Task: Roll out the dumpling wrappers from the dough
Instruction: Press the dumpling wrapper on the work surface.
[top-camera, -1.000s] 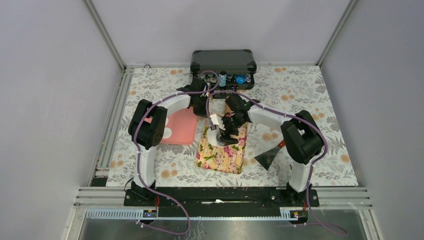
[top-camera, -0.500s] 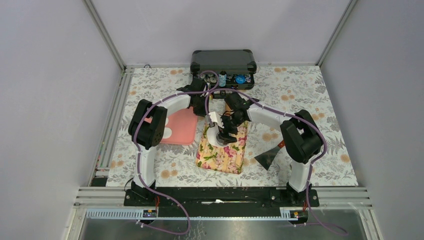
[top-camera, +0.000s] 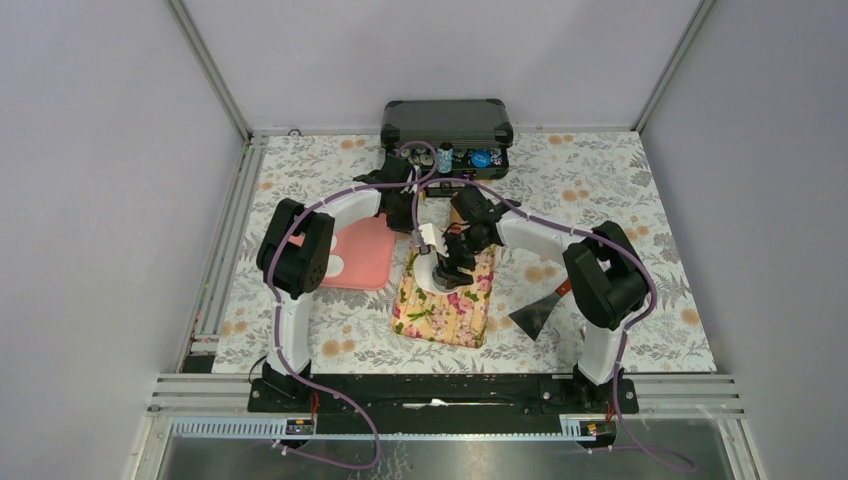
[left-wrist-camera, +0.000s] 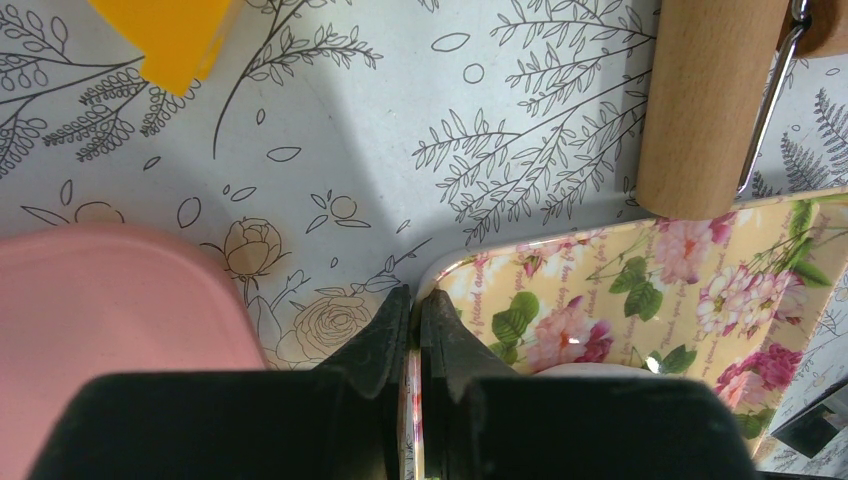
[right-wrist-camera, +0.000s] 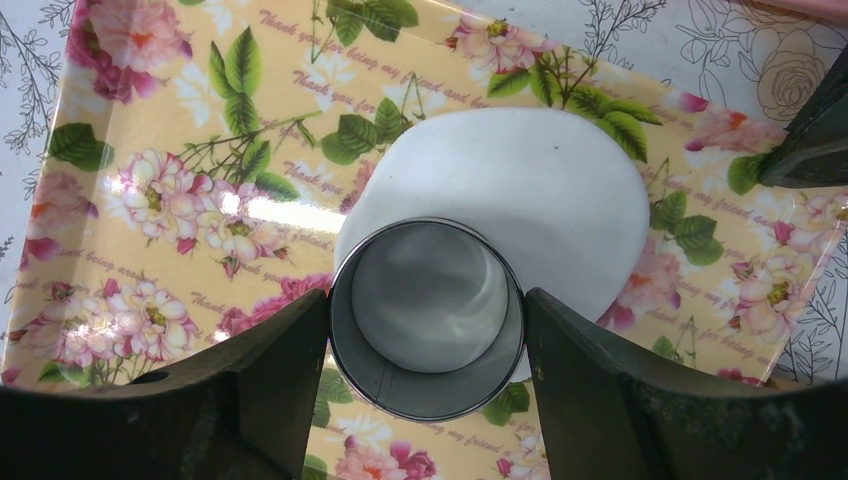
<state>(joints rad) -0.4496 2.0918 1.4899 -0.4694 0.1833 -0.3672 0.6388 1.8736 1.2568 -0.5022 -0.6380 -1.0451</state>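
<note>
**Top external view.** A desk covered with a sheet printed with leaves and flowers is seen, enclosed by plain grey walls and aluminium rails. A black case stands at the far edge. A pink tray lies left of centre, a flowered tray lies just to its right, and a dark scraper lies further right. The left pincer and the right pincer are both lowered at the far end of the flowered tray. Their closure cannot be judged from this height.

**Left wrist view.** The left pincer is shown pressed together on the rim of the flowered tray near a corner, with the rim pinched between its fingers. The pink tray lies close by on the left, apart from the flowered tray. A wooden roller lies on the desk with its end at the flowered tray's far edge. A yellow object is cut off by the upper border. The desk's print is shown plainly here.

**Right wrist view.** The dough is recorded as a flat white round sheet lying near the middle of the flowered tray. A round silver tin stands on the near part of the sheet. The tin is clamped on both sides by the right pincer, whose fingers touch its wall.
</note>
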